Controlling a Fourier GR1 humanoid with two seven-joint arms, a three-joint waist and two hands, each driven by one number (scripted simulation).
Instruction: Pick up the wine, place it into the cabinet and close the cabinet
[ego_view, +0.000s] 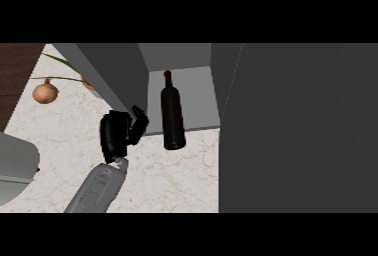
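The dark wine bottle (173, 117) is in the open cabinet (193, 97), its neck pointing away from me and its base reaching past the pale shelf's front edge. The cabinet's left door (111, 75) stands swung open as a grey panel. My left hand (118, 132) is just left of the bottle, at the lower end of that door, with fingers fairly straight and nothing held. A small gap separates the hand from the bottle. My right hand does not show.
A large dark grey panel (295, 130) fills the right side of the view. An onion (45, 92) with green stalks lies on the marble counter (170, 180) at the far left. A grey rounded object (15, 165) sits at the left edge.
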